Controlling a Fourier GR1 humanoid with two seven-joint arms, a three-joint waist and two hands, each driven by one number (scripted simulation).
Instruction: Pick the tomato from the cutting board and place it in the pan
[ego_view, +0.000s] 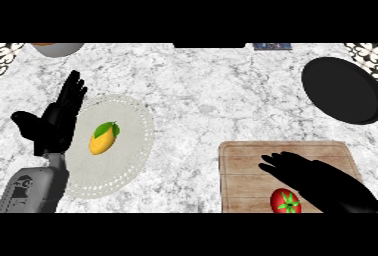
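Observation:
A red tomato (285, 201) with a green stem lies on the wooden cutting board (244, 165) at the lower right, near the board's front edge. My right hand (314, 175) hovers over the board just above and to the right of the tomato, fingers straight and pointing left, not touching it. The black pan (341, 90) sits at the right edge, behind the board. At the left, my left hand (55, 122) rests open with fingers up.
A round pale placemat (129, 120) at the left carries a yellow mango (103, 139) with a green leaf. A grey bowl (57, 48) stands at the back left corner. Marble counter lies between the placemat and the board.

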